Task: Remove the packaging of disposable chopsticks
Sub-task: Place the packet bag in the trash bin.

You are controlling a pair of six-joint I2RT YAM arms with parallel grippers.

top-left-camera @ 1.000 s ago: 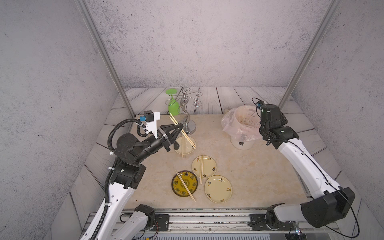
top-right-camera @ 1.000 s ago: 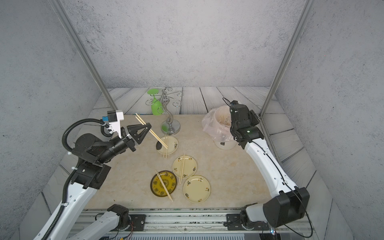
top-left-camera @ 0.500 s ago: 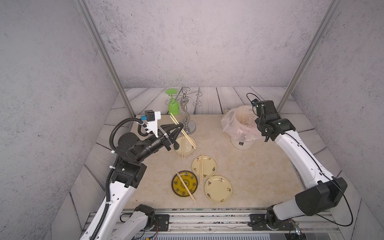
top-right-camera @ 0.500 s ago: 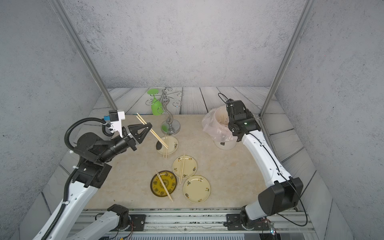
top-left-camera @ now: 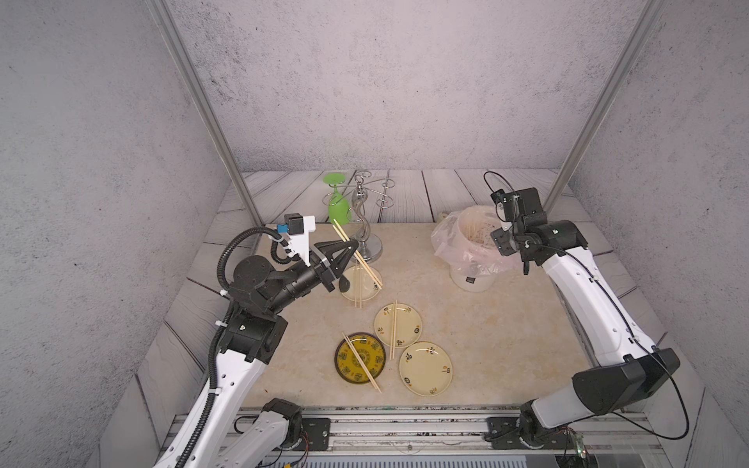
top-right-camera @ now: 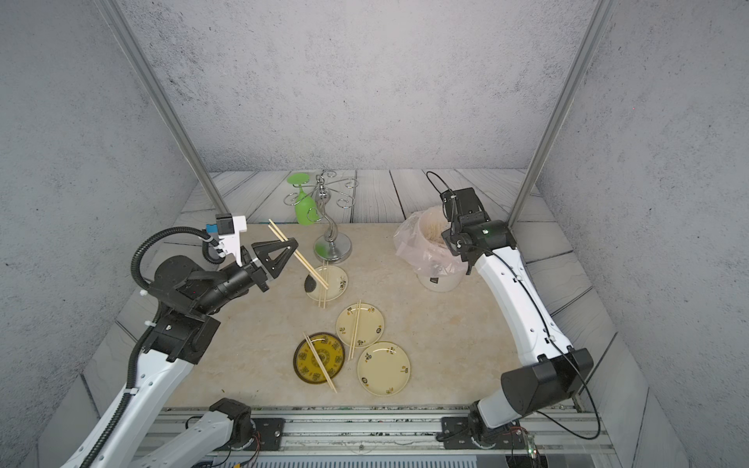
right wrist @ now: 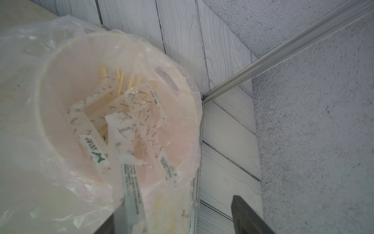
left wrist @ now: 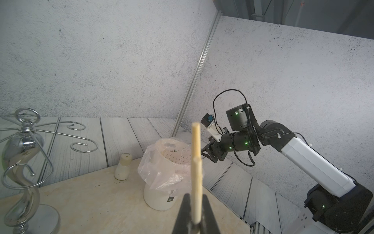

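Note:
My left gripper [top-left-camera: 352, 247] [top-right-camera: 292, 245] is shut on a bare pair of disposable chopsticks [top-left-camera: 364, 265] [top-right-camera: 308, 265], held slanted above the back plate [top-left-camera: 371, 289]. In the left wrist view the sticks [left wrist: 196, 162] rise from between the closed fingers [left wrist: 187, 199]. My right gripper [top-left-camera: 495, 237] [right wrist: 178, 214] stands open over the white bin [top-left-camera: 470, 279] lined with a pinkish bag. One clear printed packaging sleeve [right wrist: 131, 192] hangs beside one finger over the bin's rim. Several more sleeves [right wrist: 121, 121] lie inside the bin.
Three plates lie in front: a cream one [top-left-camera: 409, 324] and a dark yellow one [top-left-camera: 348, 366], each with chopsticks across it, and a bare cream one [top-left-camera: 425, 368]. A chrome glass rack [top-left-camera: 367, 243] with a green glass [top-left-camera: 338, 206] stands at the back. A small white bottle [left wrist: 123, 168] stands behind the bin.
My right gripper has opened and shifted back over the bin's mouth. The left arm has barely moved and still holds the chopsticks.

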